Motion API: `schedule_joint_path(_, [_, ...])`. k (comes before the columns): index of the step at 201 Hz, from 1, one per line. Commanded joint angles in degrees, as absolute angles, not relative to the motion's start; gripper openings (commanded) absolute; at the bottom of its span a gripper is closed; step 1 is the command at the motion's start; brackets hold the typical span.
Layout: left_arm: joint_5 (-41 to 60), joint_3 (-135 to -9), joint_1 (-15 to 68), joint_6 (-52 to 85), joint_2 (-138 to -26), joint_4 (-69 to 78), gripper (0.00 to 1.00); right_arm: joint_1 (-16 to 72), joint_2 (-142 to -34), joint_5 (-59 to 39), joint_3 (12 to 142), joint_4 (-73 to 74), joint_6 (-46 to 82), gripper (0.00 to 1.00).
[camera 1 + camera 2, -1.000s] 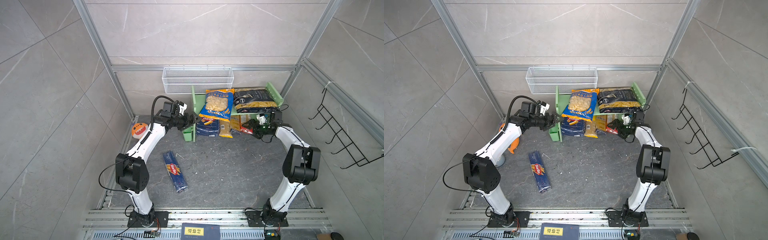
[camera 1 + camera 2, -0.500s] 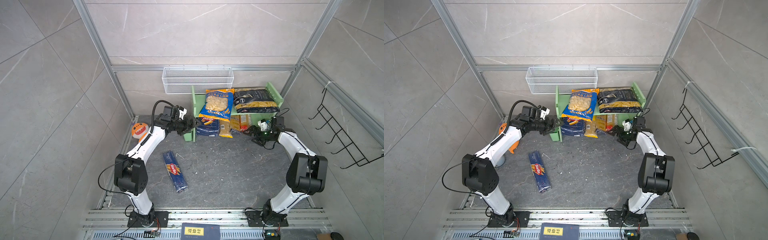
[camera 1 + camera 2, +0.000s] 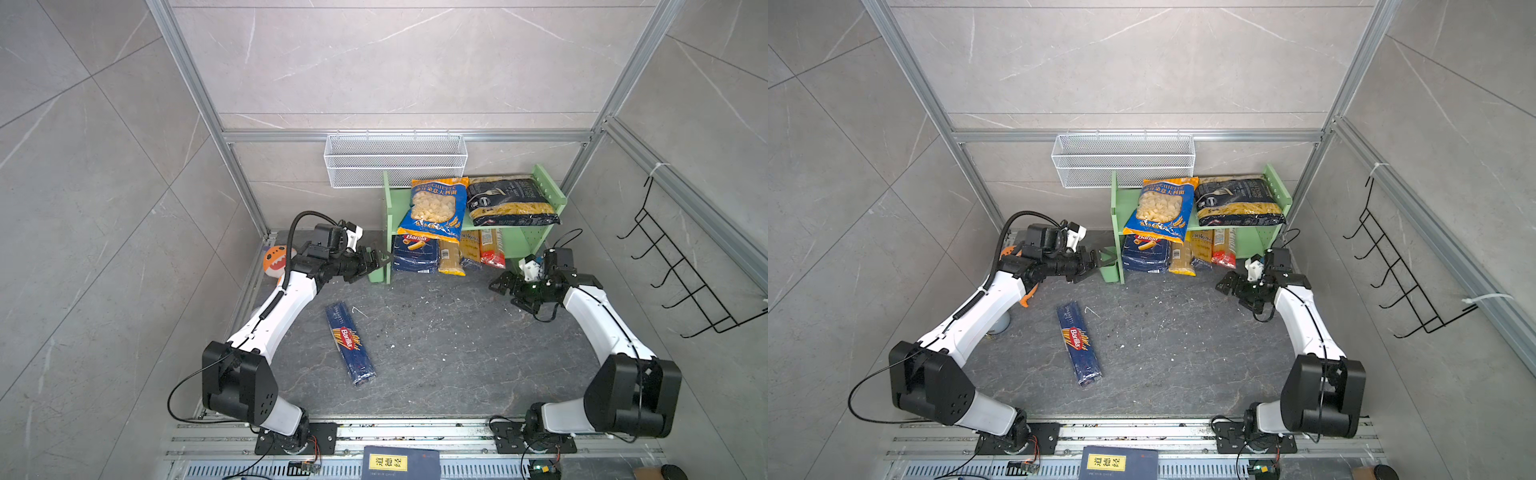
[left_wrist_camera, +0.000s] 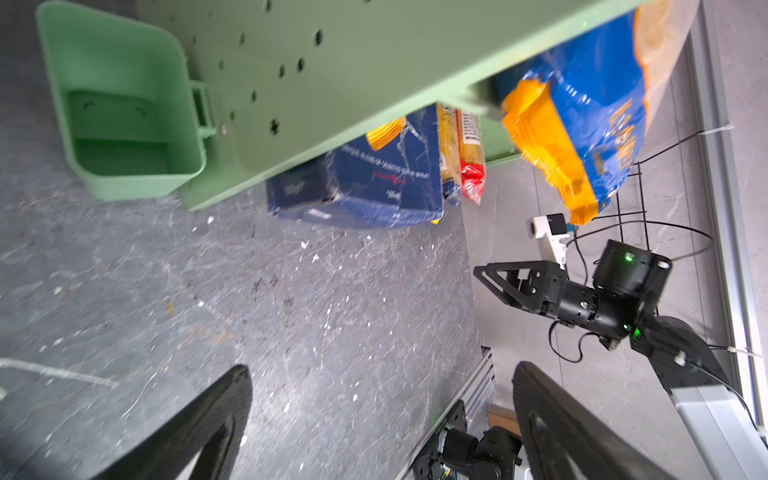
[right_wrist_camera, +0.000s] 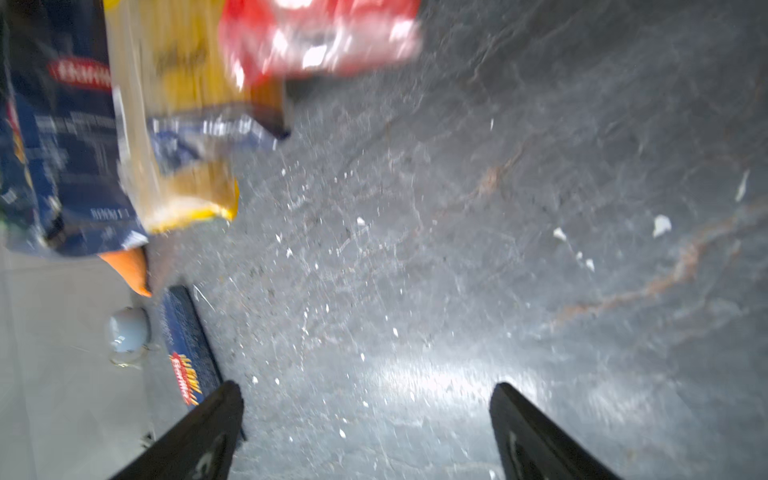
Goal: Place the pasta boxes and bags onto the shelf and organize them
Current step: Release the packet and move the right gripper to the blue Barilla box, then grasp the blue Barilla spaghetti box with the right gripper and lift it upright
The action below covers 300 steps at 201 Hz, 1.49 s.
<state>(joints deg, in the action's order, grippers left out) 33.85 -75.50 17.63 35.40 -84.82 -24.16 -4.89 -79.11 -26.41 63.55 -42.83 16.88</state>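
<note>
Loose spaghetti pack (image 3: 350, 344): top, right-wrist views

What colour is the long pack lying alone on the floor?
The spaghetti pack is dark blue with a red oval logo, clearest in a top view.

Both arms reach forward. The left gripper (image 3: 382, 259) sits level, jaws wide apart, empty. The right gripper (image 3: 498, 286) points inward, jaws spread, nothing between them
</note>
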Motion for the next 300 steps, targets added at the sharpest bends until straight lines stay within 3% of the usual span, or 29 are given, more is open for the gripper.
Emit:
schedule_joint_path(1, [32.10,-73.26,15.24,35.58,-79.84,-24.21,1.00,1.75,-75.16,-19.23,62.95,-48.27,17.17,0.95])
schedule_joint_path(62, [29.91,-64.62,8.53,37.03,-68.87,-27.50,1.00,23.39,-77.73,-13.49,64.46,-47.60,23.79,0.95])
schedule_joint_path(97, [28.15,-60.79,4.37,36.90,-60.61,-32.95,1.00,37.96,-87.79,-8.88,71.34,-46.70,24.78,0.95])
schedule_joint_path(140, [26.01,-57.22,-0.15,36.87,-49.76,-41.10,1.00,48.91,-101.41,-9.93,82.89,-45.54,24.34,0.95])
schedule_joint_path(198, [21.90,-57.24,-0.52,39.65,-39.22,-49.86,1.00,57.67,-115.59,-11.92,96.95,-48.52,22.34,0.95])
schedule_joint_path(300, [18.15,-65.35,-0.42,38.78,-34.10,-60.89,1.00,65.09,-128.92,-13.51,105.55,-49.16,19.60,0.95])
